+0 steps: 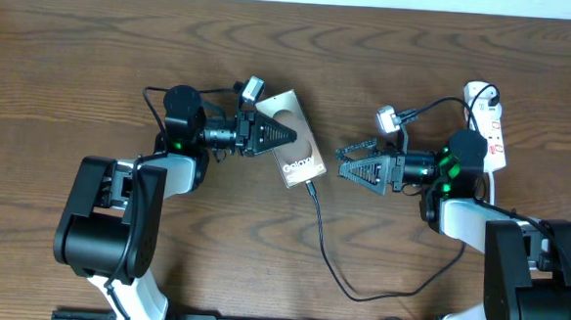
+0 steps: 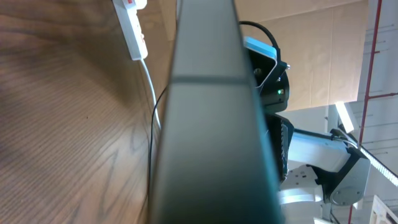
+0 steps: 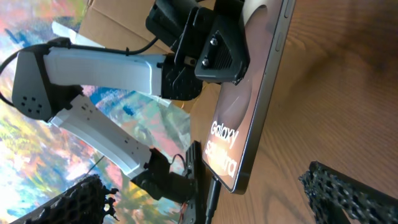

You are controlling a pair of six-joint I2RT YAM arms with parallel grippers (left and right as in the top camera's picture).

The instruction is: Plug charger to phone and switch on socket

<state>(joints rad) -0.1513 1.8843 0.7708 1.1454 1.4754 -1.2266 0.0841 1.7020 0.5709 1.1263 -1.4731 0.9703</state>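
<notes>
Tan flat rectangular phone (image 1: 300, 166) with white lettering is held above mid-table, pinched by left gripper (image 1: 289, 136). Thin black charger cable (image 1: 322, 242) meets phone's near end, loops over brown wooden table (image 1: 75, 61). Right gripper (image 1: 344, 161) spread wide, empty, beside phone. White oblong power strip (image 1: 491, 132) far right.

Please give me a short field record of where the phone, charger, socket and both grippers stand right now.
phone: held up off the table between the arms
left gripper: shut on the phone's far end
right gripper: open, holding nothing, just clear of the phone's plug end
charger: tip at the phone's near end, looks inserted; cable loops toward the table's near edge
socket: far right, beside the right arm, no gripper on it; switch state cannot be told
</notes>
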